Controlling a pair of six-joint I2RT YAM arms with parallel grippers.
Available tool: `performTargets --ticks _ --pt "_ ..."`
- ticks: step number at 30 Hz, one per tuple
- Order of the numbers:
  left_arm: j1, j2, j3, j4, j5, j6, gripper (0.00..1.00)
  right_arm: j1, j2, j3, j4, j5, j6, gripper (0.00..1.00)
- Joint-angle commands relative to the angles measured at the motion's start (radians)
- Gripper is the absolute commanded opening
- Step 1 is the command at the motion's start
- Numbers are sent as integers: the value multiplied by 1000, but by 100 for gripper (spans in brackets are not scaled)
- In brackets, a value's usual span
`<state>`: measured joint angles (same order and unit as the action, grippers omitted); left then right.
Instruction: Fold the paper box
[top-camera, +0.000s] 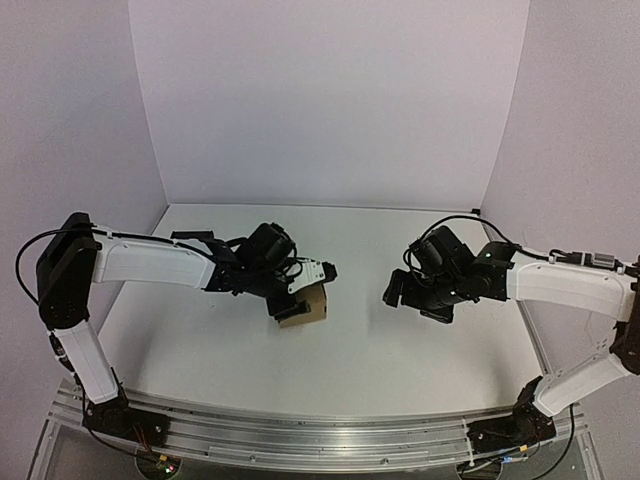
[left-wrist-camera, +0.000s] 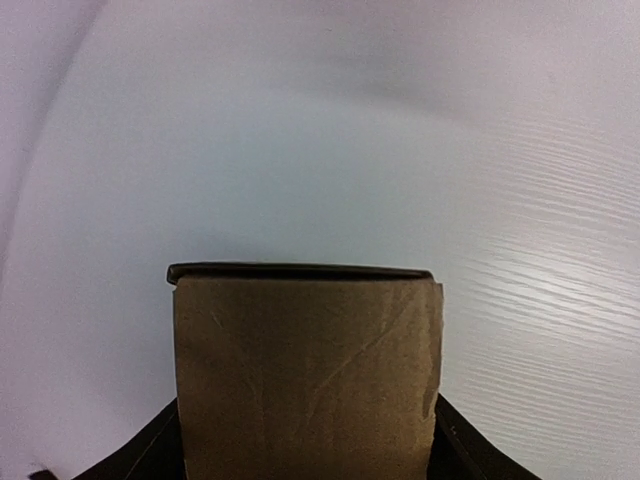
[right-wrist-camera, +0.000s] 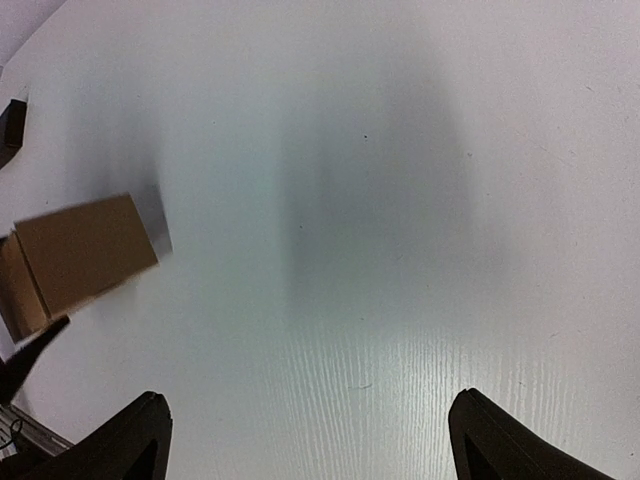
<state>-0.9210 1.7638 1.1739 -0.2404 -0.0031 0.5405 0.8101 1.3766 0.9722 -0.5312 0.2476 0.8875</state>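
Note:
The paper box (top-camera: 306, 306) is a small brown cuboid, left of the table's middle and slightly tilted. My left gripper (top-camera: 292, 298) is shut on it. In the left wrist view the box (left-wrist-camera: 305, 380) fills the space between the two black fingers (left-wrist-camera: 150, 455), with a thin dark edge along its far side. My right gripper (top-camera: 404, 291) is open and empty, hovering over bare table to the right of the box, well apart from it. In the right wrist view the box (right-wrist-camera: 85, 250) shows blurred at the left, beyond the wide-open gripper (right-wrist-camera: 305, 440).
The white table (top-camera: 400, 360) is walled by white panels at the back and sides. A small black object (right-wrist-camera: 10, 128) shows at the left edge of the right wrist view. A metal rail (top-camera: 320, 440) runs along the near edge.

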Motion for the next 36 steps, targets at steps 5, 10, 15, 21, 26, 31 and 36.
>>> performTargets --ticks 5,10,15,21,26,31,36 --pt "170 52 -195 752 -82 643 65 3 -34 -4 11 38 -8 98" --pt "183 141 -244 874 -53 753 66 2 -45 -11 11 43 -2 98" --pt "183 138 -313 906 -3 776 67 2 -72 -37 10 49 17 98" --pt "182 71 -401 788 82 746 94 2 -95 -62 11 65 33 98" --pt "182 41 -393 671 87 686 100 2 -85 -51 11 66 23 98" --pt "175 6 -377 567 103 617 100 2 -55 -27 12 60 9 98" --pt "154 -24 -341 510 79 482 100 3 -21 -3 11 47 -4 98"
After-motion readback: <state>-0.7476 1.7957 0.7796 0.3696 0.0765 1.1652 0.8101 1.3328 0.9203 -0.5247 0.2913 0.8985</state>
